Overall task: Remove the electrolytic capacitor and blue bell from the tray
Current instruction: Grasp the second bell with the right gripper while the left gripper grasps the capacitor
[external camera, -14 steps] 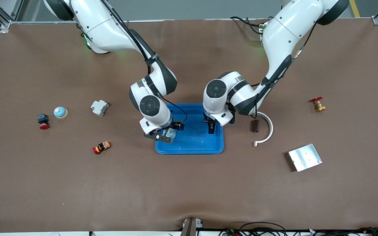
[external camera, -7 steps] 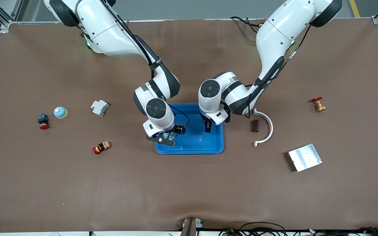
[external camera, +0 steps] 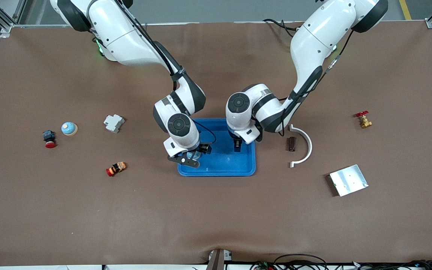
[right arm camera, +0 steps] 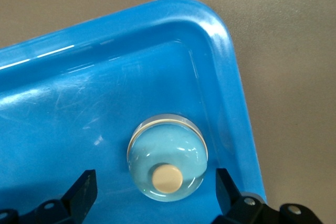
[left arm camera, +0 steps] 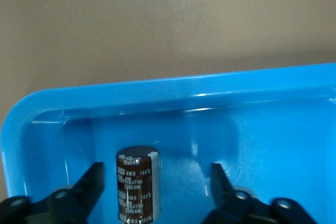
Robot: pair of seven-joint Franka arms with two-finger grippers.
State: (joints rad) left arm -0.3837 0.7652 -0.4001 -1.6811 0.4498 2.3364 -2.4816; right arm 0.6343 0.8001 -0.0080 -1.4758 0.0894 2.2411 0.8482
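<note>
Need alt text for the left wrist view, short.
A brown electrolytic capacitor lies on its side in a corner of the blue tray, between the open fingers of the left hand, nearer to one finger. Brown table shows past the tray's rim.

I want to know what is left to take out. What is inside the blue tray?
The tray holds a brown capacitor, between the open left gripper's fingers, and a blue bell, between the open right gripper's fingers. The arms cover part of the tray's floor.

High front camera facing the robots, both wrist cameras close over the tray (external camera: 244, 170), seen in all views
</note>
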